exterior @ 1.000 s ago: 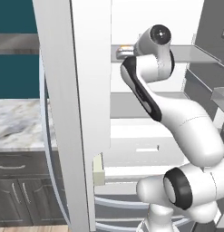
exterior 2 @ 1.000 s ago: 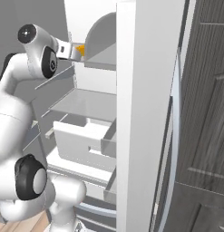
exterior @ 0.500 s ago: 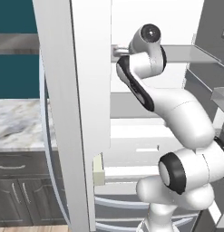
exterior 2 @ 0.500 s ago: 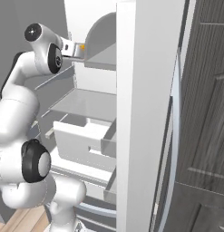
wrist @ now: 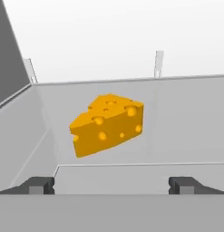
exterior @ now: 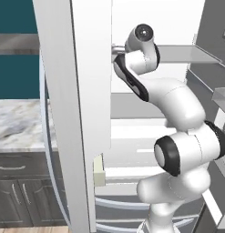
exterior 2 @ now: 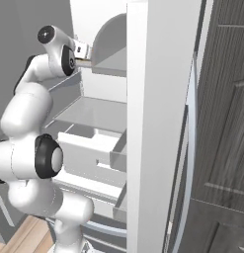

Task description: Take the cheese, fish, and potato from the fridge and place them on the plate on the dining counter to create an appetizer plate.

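The cheese (wrist: 106,124), an orange-yellow wedge with holes, lies on a grey upper shelf (wrist: 177,113) of the fridge (exterior: 86,91). My gripper (wrist: 112,186) is open just in front of it, one fingertip low on each side, and it touches nothing. In both base views the arm reaches up into that shelf; the wrist (exterior 2: 69,54) sits at the shelf's front edge, and the fridge door (exterior 2: 158,99) partly hides the hand. The fish, the potato, the plate and the dining counter are out of view.
White drawers (exterior 2: 94,148) stand pulled out below the shelf, close to the arm's elbow. A marble-topped cabinet (exterior: 18,127) stands left of the fridge. A dark wood panel (exterior 2: 222,123) lies right of the door. The shelf's left wall (wrist: 13,54) is near the left fingertip.
The arm has stretched further into the fridge's upper shelf, bringing the hand closer to the cheese. The jaws have stayed open.
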Motion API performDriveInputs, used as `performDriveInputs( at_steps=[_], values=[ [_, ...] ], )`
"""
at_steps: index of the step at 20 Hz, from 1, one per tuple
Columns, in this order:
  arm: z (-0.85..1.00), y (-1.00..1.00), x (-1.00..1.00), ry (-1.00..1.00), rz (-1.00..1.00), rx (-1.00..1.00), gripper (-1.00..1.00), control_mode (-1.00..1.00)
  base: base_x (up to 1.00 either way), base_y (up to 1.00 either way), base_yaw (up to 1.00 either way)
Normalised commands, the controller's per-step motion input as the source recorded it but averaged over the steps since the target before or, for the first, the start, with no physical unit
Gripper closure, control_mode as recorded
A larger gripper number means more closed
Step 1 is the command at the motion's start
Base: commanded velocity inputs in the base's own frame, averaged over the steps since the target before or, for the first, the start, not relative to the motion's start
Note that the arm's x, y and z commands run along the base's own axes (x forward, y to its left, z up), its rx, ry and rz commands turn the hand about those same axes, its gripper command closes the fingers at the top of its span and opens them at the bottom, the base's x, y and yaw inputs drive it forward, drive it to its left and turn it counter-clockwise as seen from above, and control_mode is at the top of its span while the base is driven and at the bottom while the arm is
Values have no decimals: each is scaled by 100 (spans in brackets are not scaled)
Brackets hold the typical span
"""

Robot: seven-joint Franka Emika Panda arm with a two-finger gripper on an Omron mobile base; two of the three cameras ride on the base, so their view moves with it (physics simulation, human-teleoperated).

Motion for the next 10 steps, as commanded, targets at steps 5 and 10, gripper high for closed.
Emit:
performDriveInputs(
  at_steps=[5, 10],
  values=[
    [-1, 0, 48, 0, 0, 0, -100, -100, 0, 0, 0],
    [-11, 0, 52, 0, 0, 0, -100, -100, 0, 0, 0]
  ],
)
